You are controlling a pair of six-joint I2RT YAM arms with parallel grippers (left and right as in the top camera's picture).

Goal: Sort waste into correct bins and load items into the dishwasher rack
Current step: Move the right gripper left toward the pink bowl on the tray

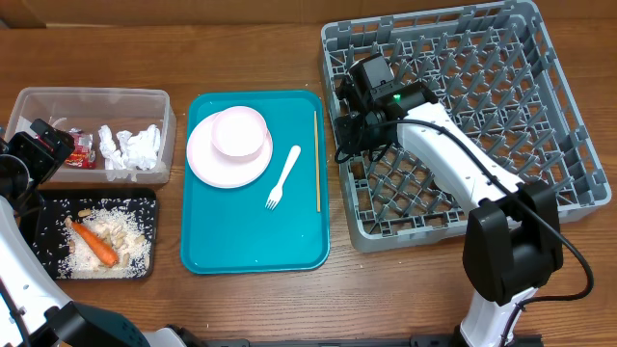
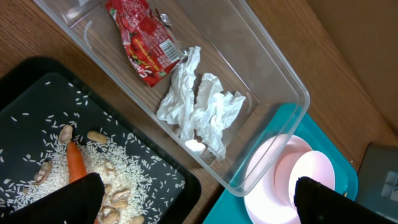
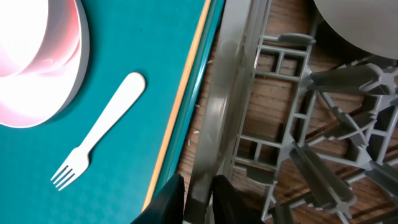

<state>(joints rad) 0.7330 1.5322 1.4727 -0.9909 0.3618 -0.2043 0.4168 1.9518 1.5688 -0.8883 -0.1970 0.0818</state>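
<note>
**Hazards.** The right pincer (image 3: 198, 199) sits low at the left wall of the dishwasher rack (image 1: 540, 116), with one finger on each side of the grey rim. The wrist view does not show whether it clamps that rim or merely straddles it. If it clamps, any lift is likely to drag the rack across the worktop (image 1: 241, 48) into the teal tray (image 1: 251, 241). The left pincer (image 2: 202, 199) is released and empty above the bins.

**Items.** The items to load lie on the teal tray: the bowl (image 1: 239, 133) on the plate (image 1: 207, 164), the fork (image 1: 284, 176), and a chopstick (image 1: 317, 159) along the right lip.
- The fork is thin, smooth plastic lying flat on a glossy surface, so expect it to skid.
- The slim wooden chopstick may roll.

**Waste.** The crinkled wrapper (image 2: 143, 43) and the soft tissue (image 2: 199, 106) lie in the clear tub (image 1: 169, 135).
</note>
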